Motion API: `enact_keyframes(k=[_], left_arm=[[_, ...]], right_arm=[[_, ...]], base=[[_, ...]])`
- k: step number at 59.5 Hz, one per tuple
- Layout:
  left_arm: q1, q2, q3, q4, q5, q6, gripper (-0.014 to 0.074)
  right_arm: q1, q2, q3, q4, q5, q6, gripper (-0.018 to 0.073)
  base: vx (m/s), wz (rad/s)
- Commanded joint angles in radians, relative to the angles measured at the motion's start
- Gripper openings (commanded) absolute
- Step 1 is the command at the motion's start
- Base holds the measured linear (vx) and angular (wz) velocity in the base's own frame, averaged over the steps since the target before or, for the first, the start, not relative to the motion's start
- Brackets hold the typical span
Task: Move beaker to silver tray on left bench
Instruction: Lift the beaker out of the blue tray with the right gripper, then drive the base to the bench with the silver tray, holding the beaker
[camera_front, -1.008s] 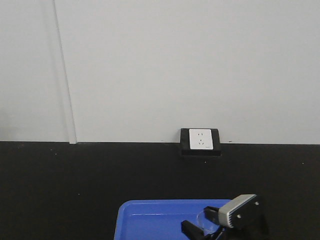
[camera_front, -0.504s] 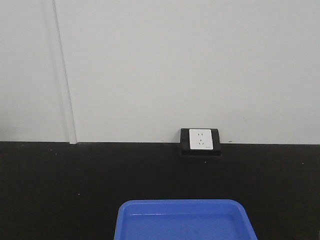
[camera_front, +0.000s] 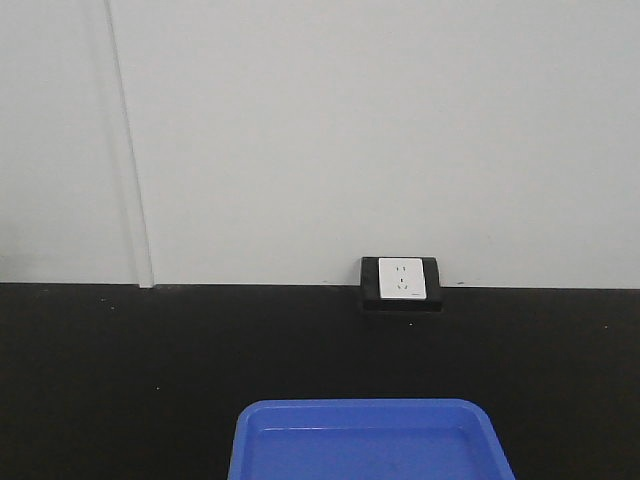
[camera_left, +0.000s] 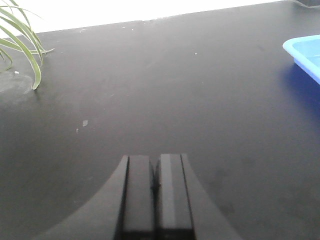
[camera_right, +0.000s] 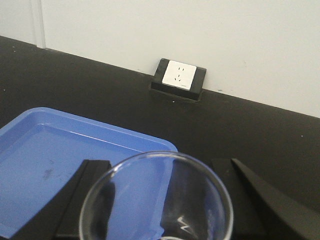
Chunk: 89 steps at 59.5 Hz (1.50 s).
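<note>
Beaker (camera_right: 156, 200) held by the right gripper (camera_right: 160, 170) in front of the blue tray (camera_right: 45, 150).

One clear beaker sat clamped between the right gripper's two black fingers. There was one blue tray and one white socket (camera_right: 178, 75) by the wall. The left gripper (camera_left: 156, 160) had its fingers pressed together over the black bench top (camera_left: 150, 90), with lots of bare room ahead and green leaves (camera_left: 22, 45) at the far edge. A second before, the right gripper showed low in the front view; now that view showed only tray, bench and wall.
</note>
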Motion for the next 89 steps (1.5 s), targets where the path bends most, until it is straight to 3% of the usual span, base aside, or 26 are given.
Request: enact_keyframes(k=[1, 43, 89], left_arm=[[-0.006, -0.007, 0.02, -0.003, -0.075, -0.002, 0.0001], [-0.006, -0.007, 0.02, -0.003, -0.075, -0.002, 0.0001], [-0.006, -0.007, 0.02, -0.003, -0.075, -0.002, 0.0001]], right_arm=[[-0.004, 0.004, -0.03, -0.024, -0.073, -0.005, -0.0011], [-0.004, 0.004, -0.03, -0.024, -0.073, -0.005, -0.0011], [-0.004, 0.004, -0.03, -0.024, -0.073, -0.005, -0.0011]], base=[[0.0, 0.0], [-0.04, -0.02], [-0.26, 0.11]])
